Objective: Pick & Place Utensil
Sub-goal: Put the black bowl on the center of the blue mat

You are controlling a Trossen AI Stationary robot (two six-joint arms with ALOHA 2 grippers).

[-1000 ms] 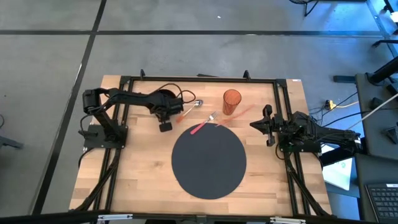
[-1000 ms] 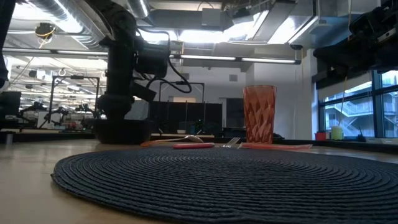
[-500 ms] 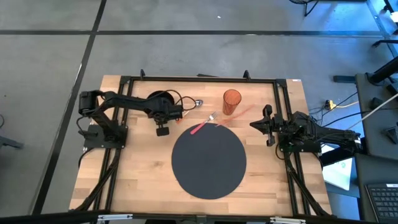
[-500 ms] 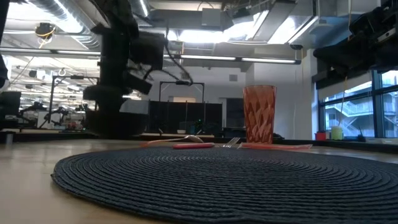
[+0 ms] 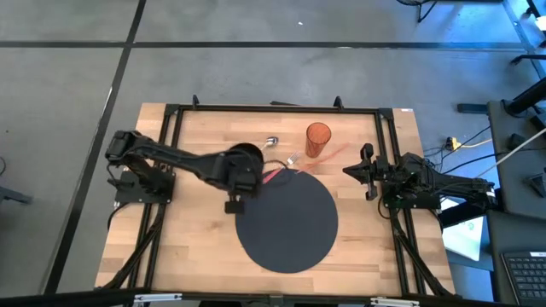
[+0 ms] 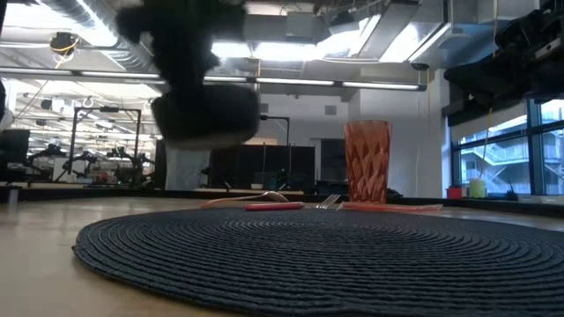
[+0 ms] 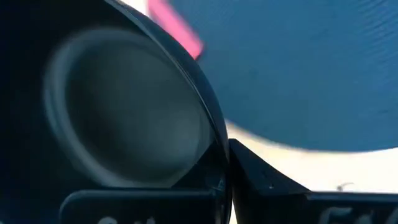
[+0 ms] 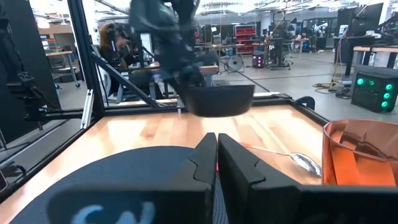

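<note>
So the light wooden plank surface (image 5: 192, 247) has a black metal frame (image 5: 273, 107) running round it, and it all sits on a grey concrete floor (image 5: 256, 60) with dark seam lines. Off to the right there's a dark desk with a keyboard (image 5: 522, 277). Far back, the room shows ceiling strip lights (image 6: 370, 85) and a window (image 6: 493, 158).

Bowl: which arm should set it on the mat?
Left. The left hand holds the black bowl raised by the dark mat edge; the right hand waits shut at the table right side, apart from both.
</note>
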